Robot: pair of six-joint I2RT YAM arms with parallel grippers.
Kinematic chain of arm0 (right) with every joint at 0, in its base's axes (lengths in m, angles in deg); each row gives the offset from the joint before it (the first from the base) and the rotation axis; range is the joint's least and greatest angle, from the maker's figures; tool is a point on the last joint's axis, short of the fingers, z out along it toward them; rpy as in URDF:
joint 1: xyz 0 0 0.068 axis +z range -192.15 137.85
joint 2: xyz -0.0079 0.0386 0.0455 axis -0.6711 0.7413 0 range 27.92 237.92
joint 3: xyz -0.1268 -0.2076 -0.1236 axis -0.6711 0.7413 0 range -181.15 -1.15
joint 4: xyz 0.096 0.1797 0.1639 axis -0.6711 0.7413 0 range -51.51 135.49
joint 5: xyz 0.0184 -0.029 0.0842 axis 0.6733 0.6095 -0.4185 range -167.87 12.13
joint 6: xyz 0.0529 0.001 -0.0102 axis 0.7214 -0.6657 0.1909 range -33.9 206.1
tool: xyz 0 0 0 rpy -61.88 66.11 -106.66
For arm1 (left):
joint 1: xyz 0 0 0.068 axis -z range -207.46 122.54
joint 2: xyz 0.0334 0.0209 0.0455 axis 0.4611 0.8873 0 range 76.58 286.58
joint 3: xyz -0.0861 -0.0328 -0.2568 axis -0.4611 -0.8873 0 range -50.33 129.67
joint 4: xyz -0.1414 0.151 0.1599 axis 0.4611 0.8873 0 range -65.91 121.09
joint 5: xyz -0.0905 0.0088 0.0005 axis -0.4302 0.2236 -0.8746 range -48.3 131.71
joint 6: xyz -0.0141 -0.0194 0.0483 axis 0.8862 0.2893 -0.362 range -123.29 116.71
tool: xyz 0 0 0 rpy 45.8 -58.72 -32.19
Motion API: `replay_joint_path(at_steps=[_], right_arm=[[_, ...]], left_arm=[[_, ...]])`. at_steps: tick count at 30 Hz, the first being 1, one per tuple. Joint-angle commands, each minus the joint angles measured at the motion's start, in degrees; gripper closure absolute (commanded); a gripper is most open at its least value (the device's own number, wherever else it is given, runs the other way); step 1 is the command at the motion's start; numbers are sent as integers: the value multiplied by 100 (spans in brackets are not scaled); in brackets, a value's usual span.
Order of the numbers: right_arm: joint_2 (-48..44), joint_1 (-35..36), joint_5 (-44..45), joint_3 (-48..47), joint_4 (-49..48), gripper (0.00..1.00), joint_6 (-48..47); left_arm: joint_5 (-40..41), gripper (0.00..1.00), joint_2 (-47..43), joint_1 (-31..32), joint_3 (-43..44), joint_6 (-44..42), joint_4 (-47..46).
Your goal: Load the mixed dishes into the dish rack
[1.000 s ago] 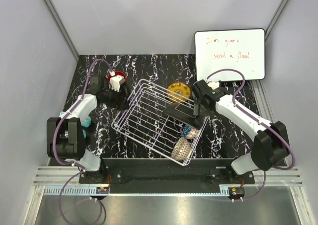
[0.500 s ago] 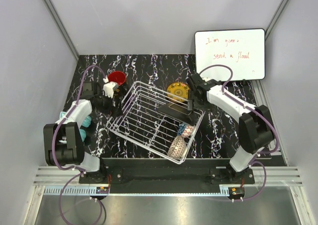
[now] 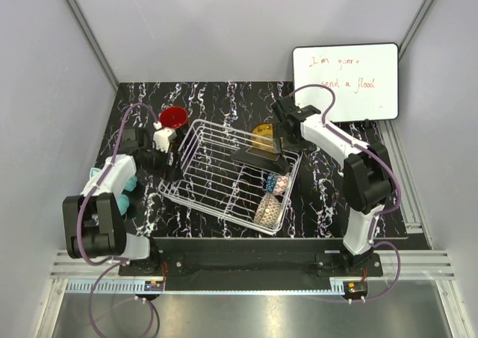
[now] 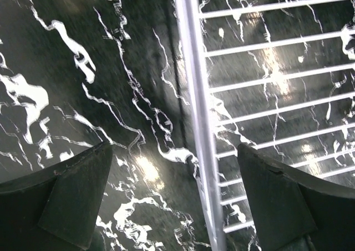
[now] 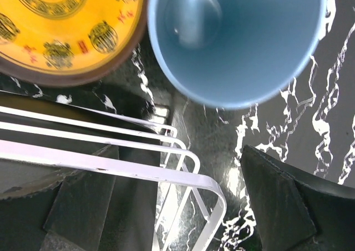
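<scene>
The dish rack (image 3: 224,175) sits in the middle of the top view on the black marbled bench (image 3: 224,98), turned askew to the bench edges. Inside it, a black rectangular tray (image 3: 258,157) leans tilted near its upper right end. A blue patterned bowl (image 3: 276,183) lies below the tray, and a beige-brown bowl (image 3: 267,211) sits at the lower right corner.

The left tool (image 4: 175,151) is at the rack's left side. In the left wrist view its two fingers (image 4: 66,201) are spread wide. The rack's thick rim wire runs up the frame between them, nearer the right-hand finger and touching neither. The red mug (image 3: 174,117) stands on the bench above and just left of the rack, apart from this tool. A teal object (image 3: 127,185) lies at the left of the frame beside the left arm.

The right tool (image 5: 177,151) is at the rack's upper right corner. In the right wrist view its fingers (image 5: 283,201) are apart, and the rounded wire corner of the rack lies between them. The yellow patterned plate (image 5: 61,24) fills the upper left of that view. The light blue cup (image 5: 238,40), seen from above with its opening toward the camera, is just beside the plate at the upper right. Both rest on the bench outside the rack.

A whiteboard (image 3: 345,80) with red handwriting stands at the upper right of the top view.
</scene>
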Motion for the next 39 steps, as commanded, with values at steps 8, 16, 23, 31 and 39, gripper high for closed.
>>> replay_joint_path(at_steps=[8, 16, 23, 31, 39], right_arm=[[433, -17, -725, -774, -564, 0, -148], [592, 9, -910, -1047, -563, 0, -165], [469, 150, -919, -818, -555, 0, -192], [618, 255, -901, -994, -555, 0, -192], [154, 299, -323, -994, -239, 0, -429]], left_arm=[[-480, 1, -842, -50, -59, -604, 975], [-1105, 1, -859, -24, 65, -1877, 1905], [-1299, 1, -868, 20, -5, -2748, 2645], [-1660, 1, -886, 319, 161, -3276, 3226], [-1168, 1, -807, 161, 1064, -3039, 3172]])
